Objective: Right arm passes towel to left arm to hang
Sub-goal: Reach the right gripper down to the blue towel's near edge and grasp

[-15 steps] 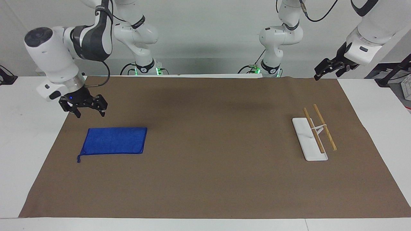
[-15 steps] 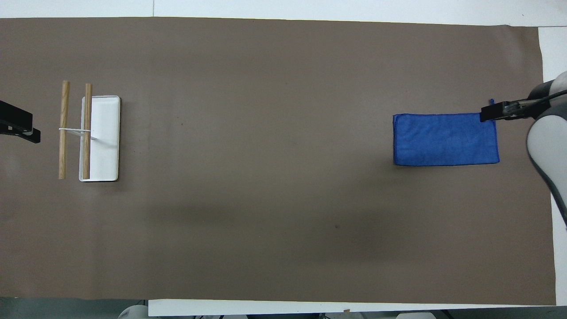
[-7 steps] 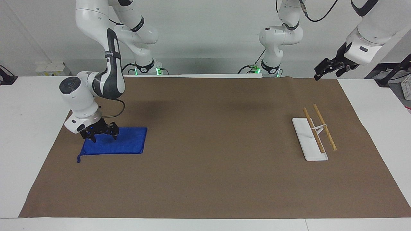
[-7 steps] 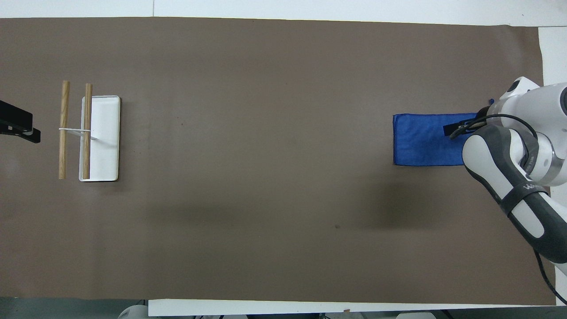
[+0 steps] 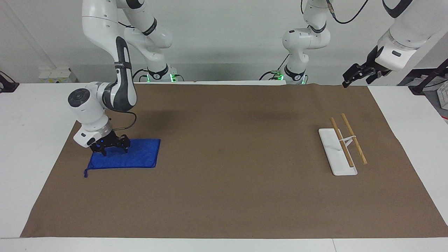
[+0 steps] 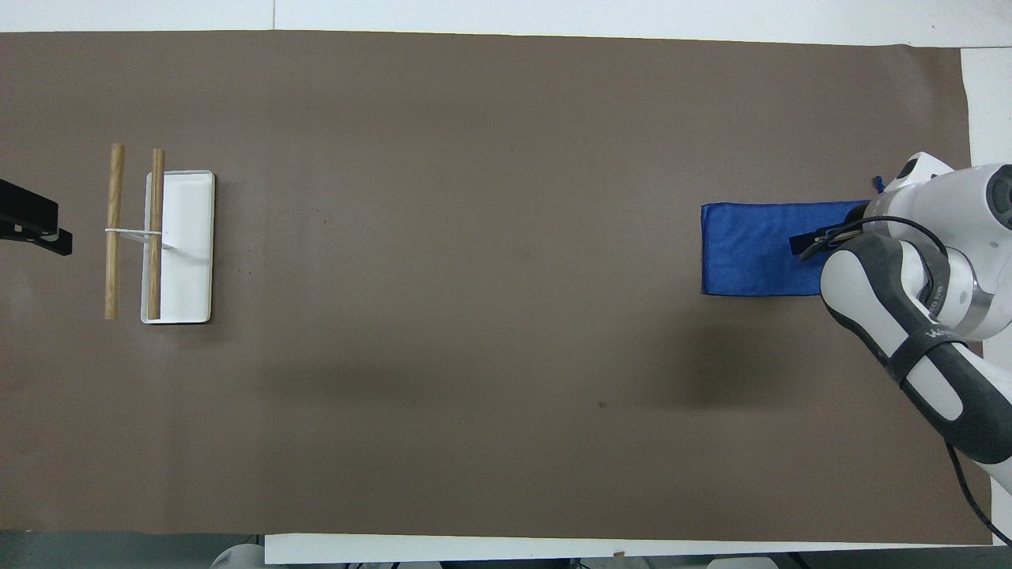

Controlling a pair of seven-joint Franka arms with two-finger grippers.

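The blue towel (image 5: 138,154) lies flat on the brown mat at the right arm's end of the table, its corner loop (image 5: 85,172) on the mat. My right gripper (image 5: 112,150), blue light lit, is down on the part of the towel nearest the robots, fingers spread open and tips at the cloth. In the overhead view the right arm covers that end of the towel (image 6: 747,249) and only one black finger (image 6: 805,242) shows. My left gripper (image 5: 352,77) hangs open over the mat's corner at the left arm's end, apart from everything.
A white rack base (image 5: 330,148) carrying two wooden rods (image 5: 354,139) stands at the left arm's end of the mat; it shows in the overhead view too, rack base (image 6: 190,237). White table borders the brown mat (image 5: 227,182).
The right arm swung down from the air beside the towel onto the towel's near edge, then settled slightly lower. The left arm and the towel stayed put.
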